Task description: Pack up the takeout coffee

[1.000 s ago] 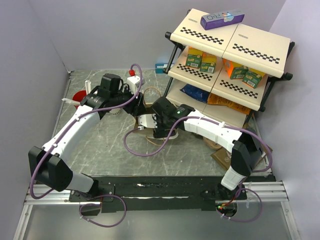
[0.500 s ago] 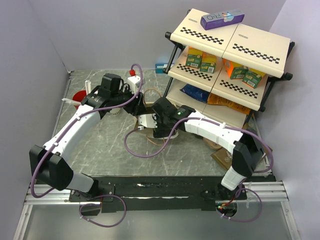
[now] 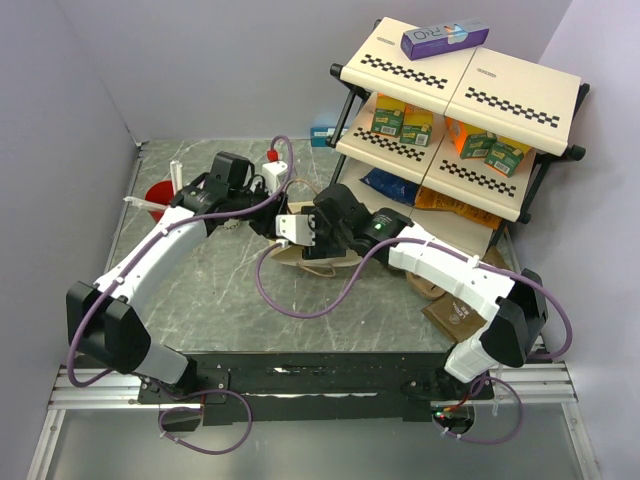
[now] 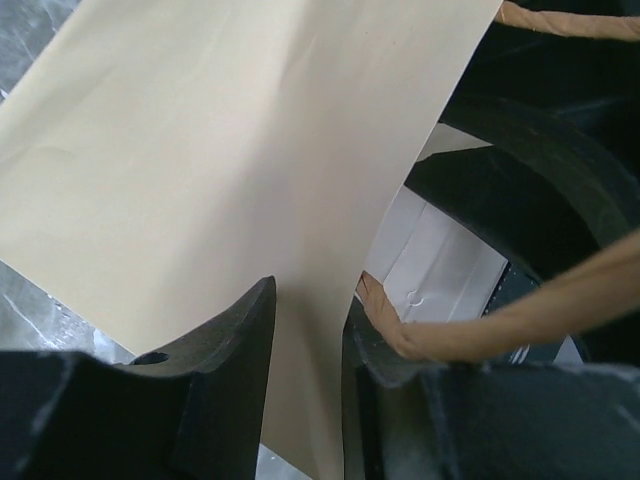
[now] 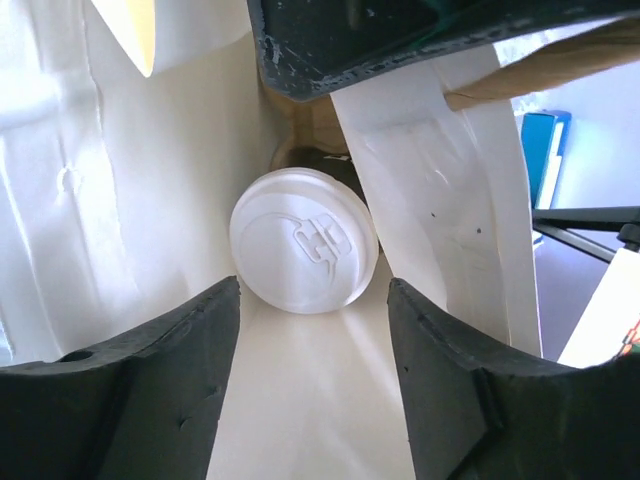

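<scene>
Looking down, we see the table (image 3: 200,290) first, grey and marbled, with both arms bolted at its near edge. A shelf (image 3: 460,85) stands at the far right corner, cartons on its tiers and a purple box (image 3: 445,38) on top. The left arm (image 3: 150,260) and the right arm (image 3: 450,275) both reach towards the middle of the table, where their wrists meet over a paper bag (image 4: 220,150). A red cup (image 3: 158,195) sits near the left edge, well apart from the bag.

From the left wrist we see the left gripper (image 4: 310,300) closing on the bag: the tan wall passes between its two fingers but they do not pinch it yet. A twisted paper handle (image 4: 480,325) lies against the right-hand finger.

From the right wrist we see the right gripper (image 5: 312,295) inside the bag, white walls on either side. Its jaws stand apart and hold nothing. The coffee (image 5: 303,252) is in the bag beyond the fingertips, in line with the gap between them and touching neither finger. Its round white lid faces the camera; we can make out hardly any of the cup's body behind it.
</scene>
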### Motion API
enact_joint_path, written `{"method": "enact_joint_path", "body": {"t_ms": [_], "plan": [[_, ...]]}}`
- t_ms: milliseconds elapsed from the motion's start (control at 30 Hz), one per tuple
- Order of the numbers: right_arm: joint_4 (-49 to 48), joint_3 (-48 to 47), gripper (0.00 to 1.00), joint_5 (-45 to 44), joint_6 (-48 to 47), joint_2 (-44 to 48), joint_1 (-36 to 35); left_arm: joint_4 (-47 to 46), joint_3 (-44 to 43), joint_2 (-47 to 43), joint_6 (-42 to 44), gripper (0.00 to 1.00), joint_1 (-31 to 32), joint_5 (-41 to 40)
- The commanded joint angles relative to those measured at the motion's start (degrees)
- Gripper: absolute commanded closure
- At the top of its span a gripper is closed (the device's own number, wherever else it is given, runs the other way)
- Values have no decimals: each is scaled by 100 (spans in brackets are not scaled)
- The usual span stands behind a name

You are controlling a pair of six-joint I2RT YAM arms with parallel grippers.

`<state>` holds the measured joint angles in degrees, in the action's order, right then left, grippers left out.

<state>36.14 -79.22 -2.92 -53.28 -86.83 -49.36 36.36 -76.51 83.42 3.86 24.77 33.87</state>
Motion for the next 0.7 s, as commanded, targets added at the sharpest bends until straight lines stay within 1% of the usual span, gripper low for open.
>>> {"method": "enact_joint_path", "body": {"t_ms": [0,133,200,233,300,467,667], "plan": [[103,-348,34,186,168,210,6,249,-224,96,54,66,-8,146],[244,-576,37,256,291,228,-3,293,-434,166,54,67,-43,155],[385,-743,38,257,353,245,-3,302,-514,218,36,69,-69,182],[437,-787,38,448,362,254,6,293,-540,236,27,70,-87,208],[560,-901,38,546,397,307,6,284,-628,332,-60,75,-139,287],[745,-1078,37,801,528,464,23,223,-830,657,-315,78,-350,699],[938,-1499,33,1100,880,684,199,363,-1270,1001,-324,82,-553,849]]}}
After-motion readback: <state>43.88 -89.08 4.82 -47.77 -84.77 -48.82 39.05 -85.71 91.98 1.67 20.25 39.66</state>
